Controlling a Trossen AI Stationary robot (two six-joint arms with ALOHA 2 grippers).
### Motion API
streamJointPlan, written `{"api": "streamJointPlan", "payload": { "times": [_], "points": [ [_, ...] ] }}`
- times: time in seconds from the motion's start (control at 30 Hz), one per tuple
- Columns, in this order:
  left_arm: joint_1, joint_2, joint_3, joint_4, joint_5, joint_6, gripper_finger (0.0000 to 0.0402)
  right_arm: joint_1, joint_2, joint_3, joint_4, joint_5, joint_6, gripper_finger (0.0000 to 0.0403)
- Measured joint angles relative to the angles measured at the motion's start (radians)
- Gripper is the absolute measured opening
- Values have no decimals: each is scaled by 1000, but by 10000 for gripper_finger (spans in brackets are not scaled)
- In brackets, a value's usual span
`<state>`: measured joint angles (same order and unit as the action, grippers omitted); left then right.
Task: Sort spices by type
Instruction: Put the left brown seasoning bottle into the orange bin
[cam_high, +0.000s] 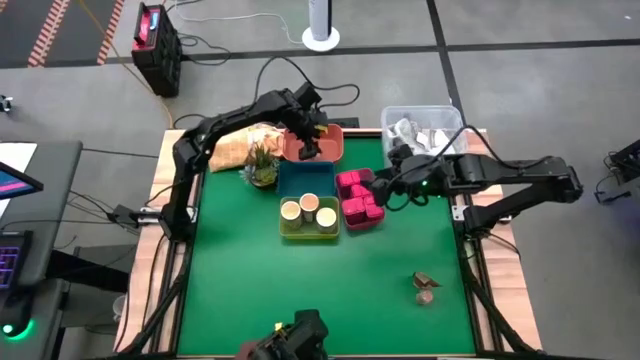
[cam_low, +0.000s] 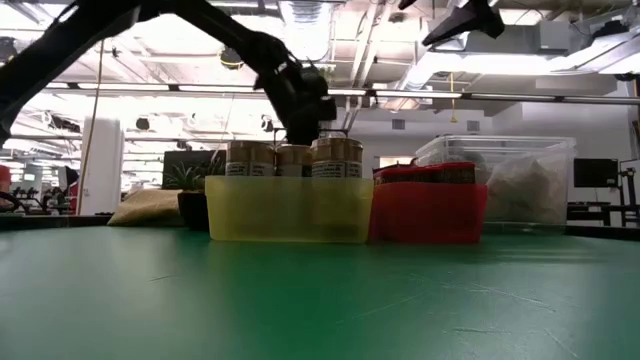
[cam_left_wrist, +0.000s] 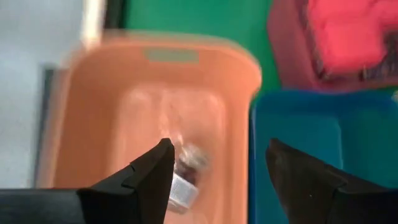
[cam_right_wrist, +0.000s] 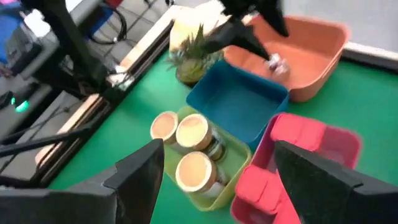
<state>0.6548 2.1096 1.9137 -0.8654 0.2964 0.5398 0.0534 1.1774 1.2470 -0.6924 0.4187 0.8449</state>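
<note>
So the left gripper (cam_high: 308, 150) hangs over the orange tray (cam_high: 330, 140), jaws parted, with a small pale item (cam_left_wrist: 186, 171) lying loose between them; I can't tell what it is. Three jars (cam_high: 308, 212) sit in the yellow tray (cam_high: 295, 231), magenta blocks (cam_high: 358, 192) in the red tray (cam_high: 362, 220), blue tray (cam_high: 305, 178) bare. Right gripper (cam_high: 385, 188) waits wide open, holding nothing, over the blocks. Its elbow room is ample, well clear above them. Brown lumps (cam_high: 425, 288) are still loose near the table's right edge.
</note>
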Motion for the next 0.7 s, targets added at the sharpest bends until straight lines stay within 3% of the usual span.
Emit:
{"api": "streamJointPlan", "payload": {
  "times": [0.4,0.7],
  "points": [
    [7,114,-5,31,-75,54,186,41,12,0,28,-11,49,327],
    [1,149,-17,92,-146,86,182,44,12,0,11,-26,48,327]
  ]
}}
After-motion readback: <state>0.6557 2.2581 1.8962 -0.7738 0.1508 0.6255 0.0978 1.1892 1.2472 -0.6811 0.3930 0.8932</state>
